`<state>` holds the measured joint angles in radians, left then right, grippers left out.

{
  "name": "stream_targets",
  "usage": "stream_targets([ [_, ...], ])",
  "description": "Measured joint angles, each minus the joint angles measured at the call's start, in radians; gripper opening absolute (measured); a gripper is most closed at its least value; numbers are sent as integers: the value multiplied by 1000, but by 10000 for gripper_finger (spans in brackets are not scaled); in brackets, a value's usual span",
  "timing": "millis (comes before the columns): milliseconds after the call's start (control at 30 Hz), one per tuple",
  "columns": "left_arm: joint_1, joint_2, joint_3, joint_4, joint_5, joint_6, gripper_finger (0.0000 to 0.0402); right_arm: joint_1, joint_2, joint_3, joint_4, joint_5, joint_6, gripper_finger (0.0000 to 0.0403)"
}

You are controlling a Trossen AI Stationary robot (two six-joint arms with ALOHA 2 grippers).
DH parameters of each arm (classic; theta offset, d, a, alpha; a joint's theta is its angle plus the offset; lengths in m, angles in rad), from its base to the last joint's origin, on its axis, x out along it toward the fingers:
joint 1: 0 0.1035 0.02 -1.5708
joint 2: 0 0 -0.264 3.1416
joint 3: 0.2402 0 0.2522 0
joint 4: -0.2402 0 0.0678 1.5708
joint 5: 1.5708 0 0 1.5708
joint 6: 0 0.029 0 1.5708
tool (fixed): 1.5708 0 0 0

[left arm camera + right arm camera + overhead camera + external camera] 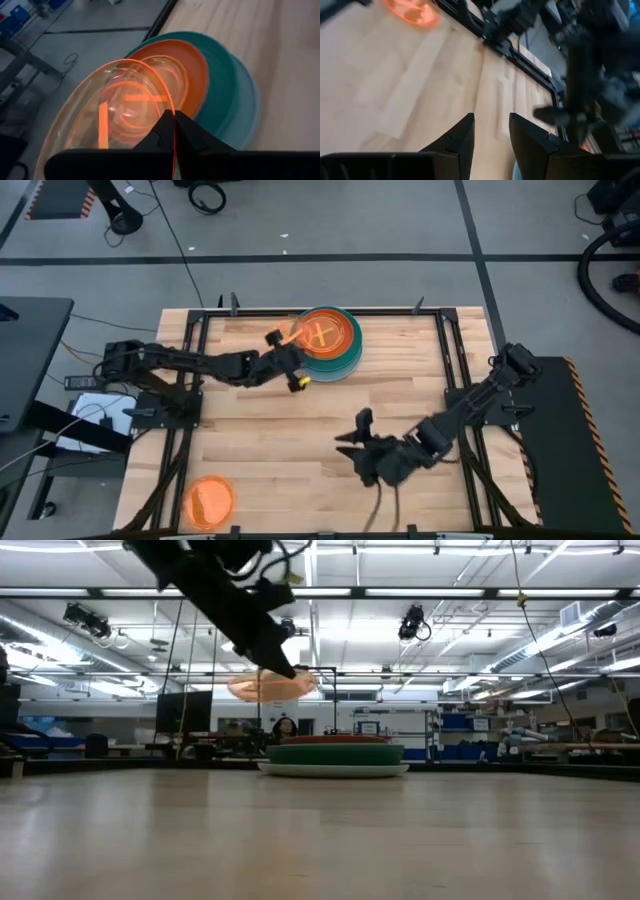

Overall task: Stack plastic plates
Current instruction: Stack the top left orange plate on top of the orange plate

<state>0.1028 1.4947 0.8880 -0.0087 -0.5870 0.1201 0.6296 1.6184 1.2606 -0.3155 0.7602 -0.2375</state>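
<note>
A stack of round plates [340, 345] rests on the table near its far edge: light blue at the bottom [250, 100], teal [222, 75], red-orange [192, 65], and a translucent orange plate on top [322, 333]. My left gripper [287, 360] is at the stack's left side, shut on another translucent orange plate [115, 105], which is held in the air [272, 686] over the stack's left edge. A third translucent orange plate [210, 500] lies flat near the table's near left corner [412, 10]. My right gripper [355, 442] is open over bare table, right of centre. My left gripper pinches the translucent orange plate by its rim [173, 116] between the two fingers, on the side of the plate nearest the arm. The fingers come from the table's left, slanting down. The plate is lifted clear and tilted slightly above the stack [335, 755].
A black metal frame [448, 350] runs along the table's left, right and far edges. Bare wood lies across the table's middle and near side. Cables and equipment lie on the floor beyond the table. A person shows far off in the room [285, 726].
</note>
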Motion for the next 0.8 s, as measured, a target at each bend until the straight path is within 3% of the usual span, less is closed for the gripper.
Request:
stream_targets([
  [433, 119, 374, 320, -7, 147, 74, 6, 178, 0, 0, 2, 32, 133, 130],
  [800, 154, 566, 477, -26, 149, -20, 7, 224, 0, 0, -19, 33, 186, 129],
])
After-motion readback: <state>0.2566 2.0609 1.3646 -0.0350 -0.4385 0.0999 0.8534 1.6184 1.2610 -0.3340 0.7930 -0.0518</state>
